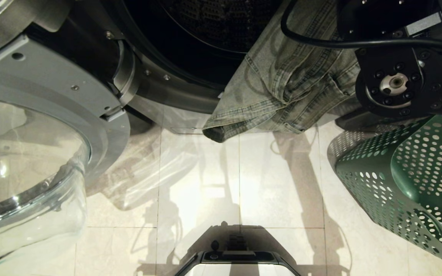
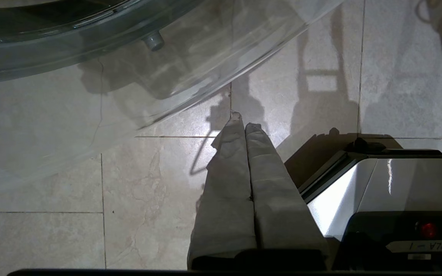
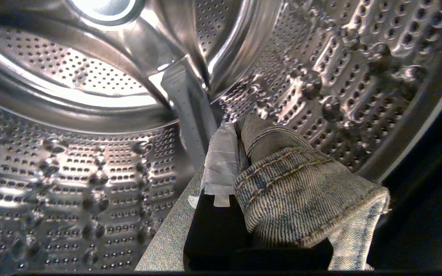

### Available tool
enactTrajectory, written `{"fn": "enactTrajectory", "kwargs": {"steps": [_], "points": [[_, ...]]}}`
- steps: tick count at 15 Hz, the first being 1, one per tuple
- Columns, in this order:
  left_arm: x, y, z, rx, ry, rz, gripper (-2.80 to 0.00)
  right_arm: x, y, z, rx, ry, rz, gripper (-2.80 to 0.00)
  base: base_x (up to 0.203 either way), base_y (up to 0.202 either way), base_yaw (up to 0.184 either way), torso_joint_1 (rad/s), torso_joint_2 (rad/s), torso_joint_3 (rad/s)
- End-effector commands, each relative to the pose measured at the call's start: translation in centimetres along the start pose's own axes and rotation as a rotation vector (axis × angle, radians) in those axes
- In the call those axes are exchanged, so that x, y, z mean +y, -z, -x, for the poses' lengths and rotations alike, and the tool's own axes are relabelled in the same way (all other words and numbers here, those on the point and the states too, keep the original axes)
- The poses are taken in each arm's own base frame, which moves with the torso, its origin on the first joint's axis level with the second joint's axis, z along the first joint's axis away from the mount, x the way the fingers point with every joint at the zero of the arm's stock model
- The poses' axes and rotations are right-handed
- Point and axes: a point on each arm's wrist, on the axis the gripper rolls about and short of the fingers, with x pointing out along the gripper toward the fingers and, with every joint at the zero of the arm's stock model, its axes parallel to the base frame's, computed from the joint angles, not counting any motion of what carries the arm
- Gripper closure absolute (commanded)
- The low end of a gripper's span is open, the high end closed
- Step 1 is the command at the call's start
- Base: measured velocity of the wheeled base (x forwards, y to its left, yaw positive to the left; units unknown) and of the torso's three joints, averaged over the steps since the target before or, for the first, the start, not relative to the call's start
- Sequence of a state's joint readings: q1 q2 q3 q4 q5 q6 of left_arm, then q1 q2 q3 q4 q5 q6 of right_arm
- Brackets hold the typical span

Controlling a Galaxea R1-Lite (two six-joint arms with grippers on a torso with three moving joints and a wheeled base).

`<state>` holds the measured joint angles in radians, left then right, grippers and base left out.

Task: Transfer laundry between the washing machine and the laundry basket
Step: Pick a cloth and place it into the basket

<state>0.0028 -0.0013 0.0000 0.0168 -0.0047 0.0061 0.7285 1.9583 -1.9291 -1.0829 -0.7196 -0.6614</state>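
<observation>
In the head view the washing machine (image 1: 190,50) stands with its round glass door (image 1: 33,153) swung open at the left, and the denim laundry (image 1: 282,84) drapes out over the lower lip of the drum mouth, its loose folded end hanging just above the tiled floor (image 1: 213,180). The right arm's wrist housing (image 1: 397,80) sits above the green laundry basket (image 1: 409,180), which stands on the floor at the right, beside the machine's front; the tool itself is out of sight there, beyond the garment and inside the opening. The cloth's long axis runs from that hanging end up and inward toward the arm, so the right arm is plainly the nearer one. The left wrist view shows the left tool (image 2: 244,126) parked over the floor by the robot's base (image 2: 390,184), its two wrapped fingers pressed together and empty, with the door's glass curving just beyond. The right wrist view gives what the head view cannot: the right tool (image 3: 240,130) is inside the perforated steel drum (image 3: 90,161), closed tight on a seamed fold of the laundry, which bunches over one finger and trails back out of the drum. Judging by this, the next move turns on how much cloth lies outside the lip.
</observation>
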Motion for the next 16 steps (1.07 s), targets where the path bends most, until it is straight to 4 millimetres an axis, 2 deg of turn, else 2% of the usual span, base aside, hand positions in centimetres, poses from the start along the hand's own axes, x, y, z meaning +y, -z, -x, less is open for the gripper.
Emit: {"fn": "enactTrajectory", "kwargs": {"steps": [1,2,8,14,16], "points": [[0.0,0.0,0.0,-0.002,0.000,0.000,0.00,0.1,0.4,0.3,0.009,-0.001,0.010,0.00,0.000,0.000,0.000,0.000,0.00,0.000],[0.0,0.0,0.0,-0.002,0.000,0.000,0.00,0.2,1.0,0.5,0.019,-0.009,0.020,0.00,0.000,0.000,0.000,0.000,0.00,0.000],[0.0,0.0,0.0,-0.002,0.000,0.000,0.00,-0.4,0.1,0.7,0.007,-0.003,0.000,0.00,0.000,0.000,0.000,0.000,0.00,0.000],[0.0,0.0,0.0,-0.002,0.000,0.000,0.00,3.1,-2.1,4.4,0.054,-0.149,-0.075,0.00,0.000,0.000,0.000,0.000,0.00,0.000],[0.0,0.0,0.0,-0.002,0.000,0.000,0.00,3.3,-2.5,4.8,0.056,-0.155,-0.083,0.00,0.000,0.000,0.000,0.000,0.00,0.000]]}}
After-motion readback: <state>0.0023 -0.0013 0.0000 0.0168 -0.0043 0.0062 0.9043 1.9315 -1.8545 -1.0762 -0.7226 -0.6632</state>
